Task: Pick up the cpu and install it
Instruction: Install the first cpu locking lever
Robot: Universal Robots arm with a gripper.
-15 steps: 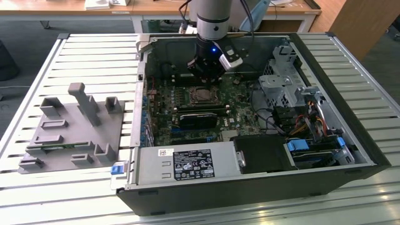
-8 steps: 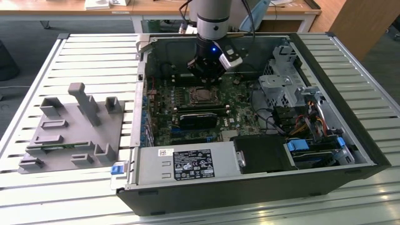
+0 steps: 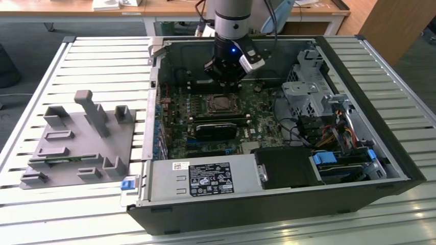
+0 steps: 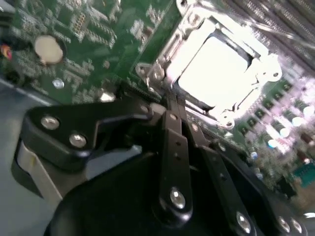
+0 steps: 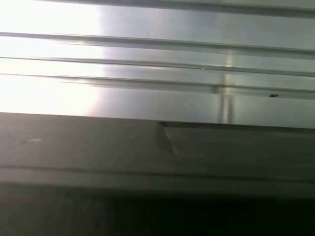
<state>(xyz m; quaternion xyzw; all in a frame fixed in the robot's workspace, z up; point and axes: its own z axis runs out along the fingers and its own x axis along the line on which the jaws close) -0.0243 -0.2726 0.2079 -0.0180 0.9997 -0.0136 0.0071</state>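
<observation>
My gripper [image 3: 225,84] hangs just above the motherboard socket [image 3: 219,104], fingers [image 4: 173,129] pressed together on nothing. The cpu [image 4: 212,69] lies flat inside that socket, square with its metal frame, silvery top facing up; being square, it has no long axis.

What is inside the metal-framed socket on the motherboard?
The cpu lies flat inside the socket, its bright metal top showing. The contacts beneath it are covered. The claw hangs close beside it.
</observation>
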